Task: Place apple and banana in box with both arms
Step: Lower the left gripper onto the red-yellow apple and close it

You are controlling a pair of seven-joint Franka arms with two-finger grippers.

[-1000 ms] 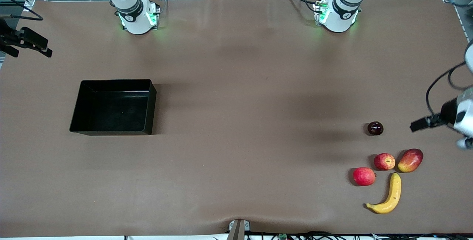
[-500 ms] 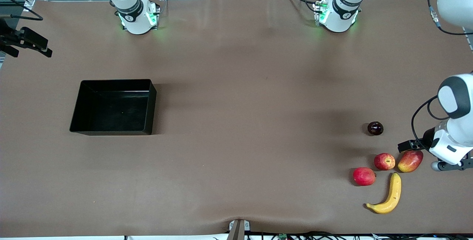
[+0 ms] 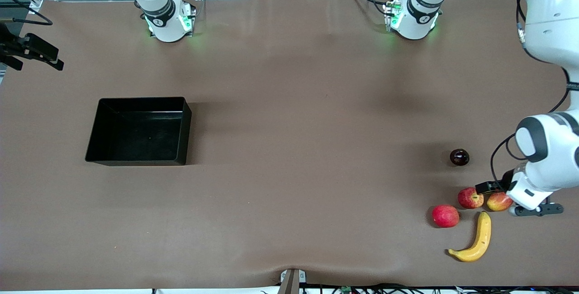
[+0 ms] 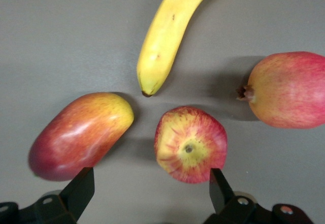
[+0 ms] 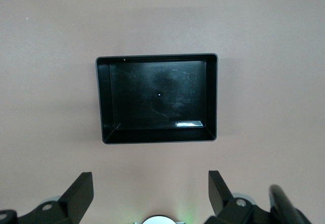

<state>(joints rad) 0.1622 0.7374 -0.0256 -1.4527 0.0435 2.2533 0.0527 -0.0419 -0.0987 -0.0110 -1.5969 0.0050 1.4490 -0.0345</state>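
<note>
The apple (image 3: 470, 197), red with yellow streaks, lies at the left arm's end of the table, between a plain red fruit and a mango. The banana (image 3: 477, 239) lies nearer the front camera than the apple. My left gripper (image 3: 491, 190) is open and empty, low over the gap between the apple (image 4: 190, 145) and the mango (image 4: 81, 132). In the left wrist view (image 4: 150, 178) the apple sits close to one finger, and the banana (image 4: 167, 36) shows too. The black box (image 3: 140, 131) stands empty toward the right arm's end. My right gripper (image 5: 147, 193) waits open high over the table, with the box (image 5: 157, 98) below it.
A plain pinkish-red fruit (image 3: 445, 215) lies beside the apple. The red-yellow mango (image 3: 499, 201) is partly under the left gripper. A small dark fruit (image 3: 459, 157) lies farther from the front camera than the apple. The table's edge is close to the fruits.
My left arm has swung in from the table's end and come down over the apple and mango. The right arm, the fruits and the box have not moved.
</note>
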